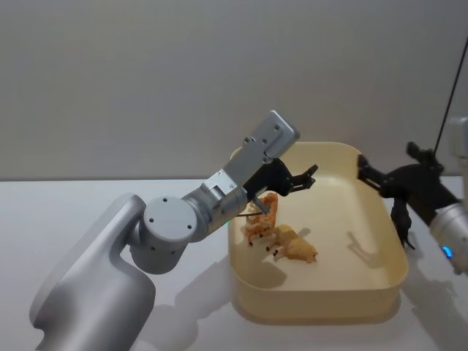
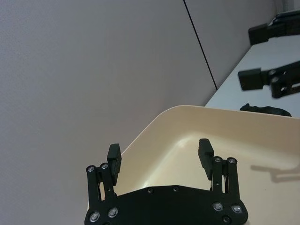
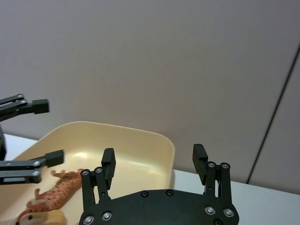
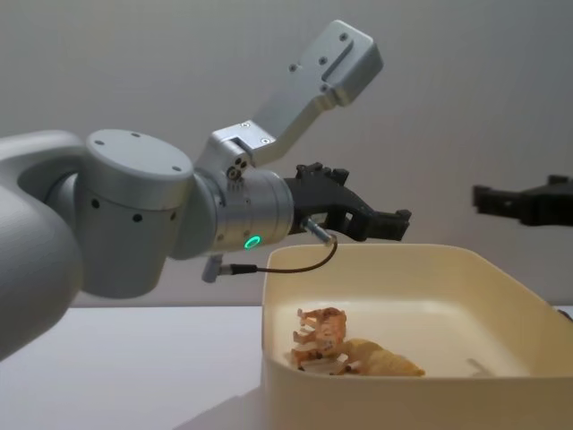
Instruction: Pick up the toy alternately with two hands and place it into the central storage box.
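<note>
The left tool reaches in from the robot's left and hangs above the far-left part of the cream storage box. Its fingers are spread apart with nothing between them, and a green ring light glows on its silver-grey arm. Below it, on the box floor, lie two toy animals, touching each other: a striped orange toy toward the left wall and a tan toy just beside it, nearer the middle. The right tool is held over the box's far-right rim, pointing inward, and its fingers are likewise apart and hold nothing. A dark toy is on the white desk outside the box, just beside the right wall and beneath the right tool's body, and whether it touches that wall cannot be told. The box sits on the desk before a plain grey wall.
</note>
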Motion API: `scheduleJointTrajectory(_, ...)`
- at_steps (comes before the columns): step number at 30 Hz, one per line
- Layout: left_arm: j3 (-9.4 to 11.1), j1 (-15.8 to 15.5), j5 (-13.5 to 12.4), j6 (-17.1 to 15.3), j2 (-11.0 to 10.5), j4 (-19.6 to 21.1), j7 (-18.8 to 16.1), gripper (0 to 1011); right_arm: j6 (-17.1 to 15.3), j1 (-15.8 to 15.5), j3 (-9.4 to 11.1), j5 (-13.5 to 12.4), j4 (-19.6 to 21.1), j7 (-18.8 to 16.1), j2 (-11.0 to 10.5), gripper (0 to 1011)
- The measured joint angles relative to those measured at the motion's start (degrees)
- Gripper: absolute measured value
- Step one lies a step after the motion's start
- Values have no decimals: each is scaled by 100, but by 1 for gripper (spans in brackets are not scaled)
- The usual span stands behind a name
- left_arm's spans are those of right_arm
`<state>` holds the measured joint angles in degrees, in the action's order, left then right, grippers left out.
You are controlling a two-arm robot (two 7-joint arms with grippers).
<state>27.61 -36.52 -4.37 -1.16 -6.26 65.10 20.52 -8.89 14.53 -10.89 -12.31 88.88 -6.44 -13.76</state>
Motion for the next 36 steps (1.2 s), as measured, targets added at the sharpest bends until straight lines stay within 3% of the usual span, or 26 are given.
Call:
scheduleJointTrajectory(9, 0, 0, 0, 0, 0, 0, 0, 1001, -17, -309, 251, -215, 321, 285, -263, 1001)
scheduleJointTrajectory(20, 0, 0, 0, 0, 1, 0, 0, 1001, -336, -824, 496, -481, 709, 492, -555, 1001)
scheduleJointTrajectory(28, 0, 0, 0, 0, 0, 0, 0, 1001, -527, -1057, 574, -524, 748, 572, -652, 1001)
scheduleJointTrajectory(36, 0, 0, 0, 0, 0, 0, 0, 1001, -631, -1067, 564, -426, 554, 568, -646, 1001)
